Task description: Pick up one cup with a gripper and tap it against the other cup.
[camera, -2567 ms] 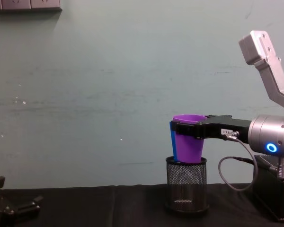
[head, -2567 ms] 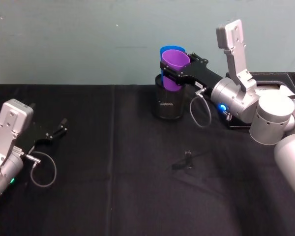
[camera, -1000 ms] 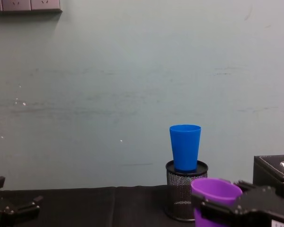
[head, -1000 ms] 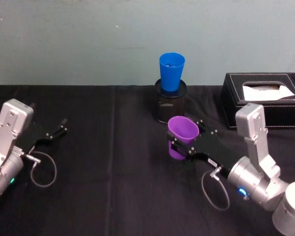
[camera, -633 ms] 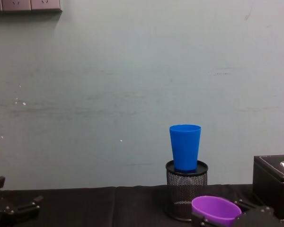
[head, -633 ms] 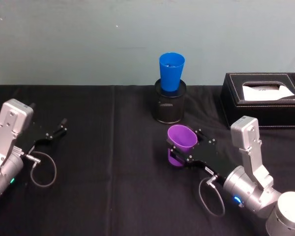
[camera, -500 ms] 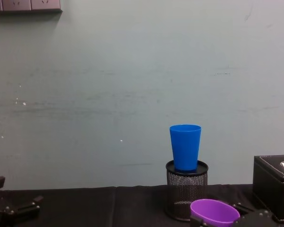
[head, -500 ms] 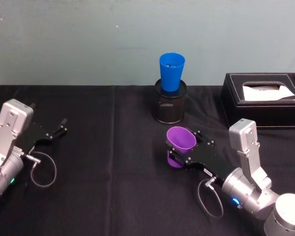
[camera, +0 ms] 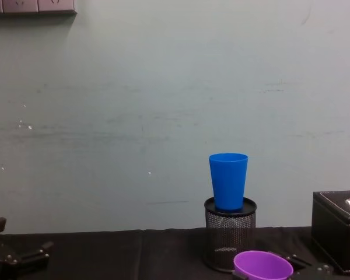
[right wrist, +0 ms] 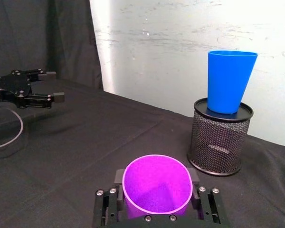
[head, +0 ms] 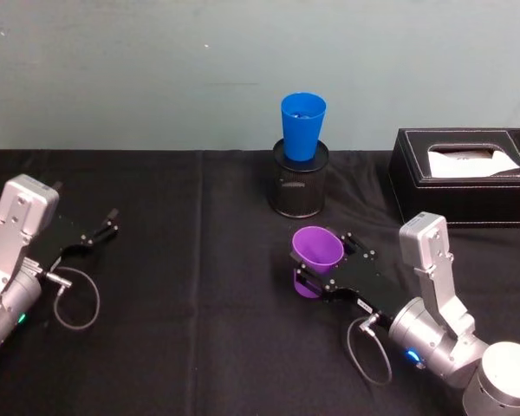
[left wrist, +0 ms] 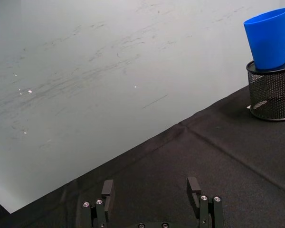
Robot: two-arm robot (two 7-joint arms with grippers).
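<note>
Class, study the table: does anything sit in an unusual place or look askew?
Yes. The blue cup stands upright on top of the upturned black mesh pen holder, not on the table. The purple cup, being released by the right gripper, looks roughly upright. Nothing appears spilled or damaged.

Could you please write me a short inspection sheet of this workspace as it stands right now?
Surface: table under a black cloth, creased.
Job's things: purple cup standing upright on the cloth in front of the blue cup, apart from it; the blue cup stands on top of an upturned black mesh holder.
Clutter: black tissue box at the far right.
Grippers: right end effector opening around the purple cup; left end effector open, idle at the left, holding nothing.
Cables: a grey loop at the left wrist, another at the right wrist.
Surroundings: pale scuffed wall behind.
</note>
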